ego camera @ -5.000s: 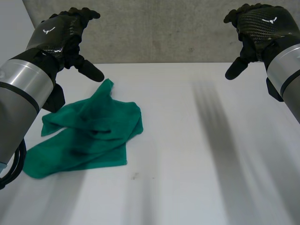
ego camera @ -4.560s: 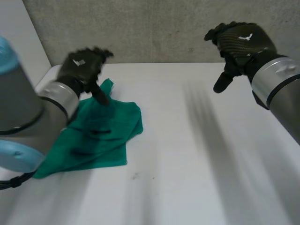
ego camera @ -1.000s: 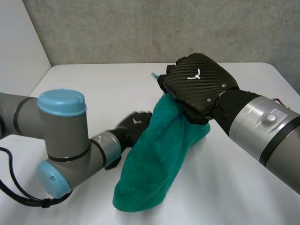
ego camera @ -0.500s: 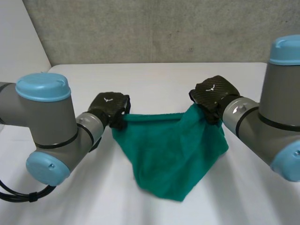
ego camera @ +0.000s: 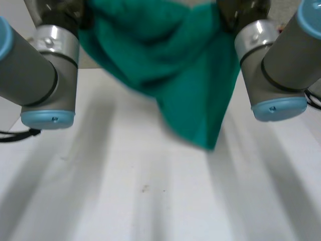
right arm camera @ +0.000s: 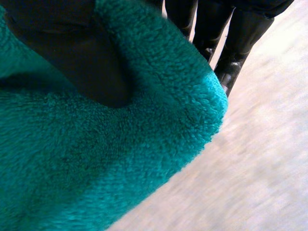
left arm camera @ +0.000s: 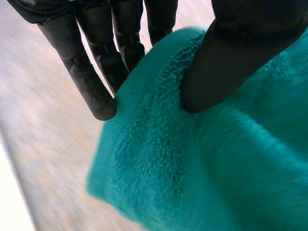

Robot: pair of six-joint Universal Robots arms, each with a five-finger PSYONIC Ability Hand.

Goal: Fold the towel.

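Note:
The green towel [ego camera: 185, 65] hangs in the air above the white table [ego camera: 125, 201], stretched between both hands, and its lowest tip points down at the middle. My left hand [left arm camera: 231, 57] pinches one upper corner of the towel [left arm camera: 216, 168] between thumb and fingers [left arm camera: 91, 82]. My right hand [right arm camera: 72, 48] pinches the other upper corner of the towel [right arm camera: 96, 168], thumb on the cloth and fingers [right arm camera: 240, 43] behind it. In the head view the left hand [ego camera: 65, 7] and right hand [ego camera: 241, 10] are high up, at the towel's upper edge.
Both forearms with light-blue caps [ego camera: 47, 118] [ego camera: 278, 108] reach over the table at either side of the towel. A grey wall stands behind the table. A small dark speck [ego camera: 144, 189] marks the tabletop.
Both hands have risen high, carrying the towel up off the table. A second ago both hands already held it by its corners.

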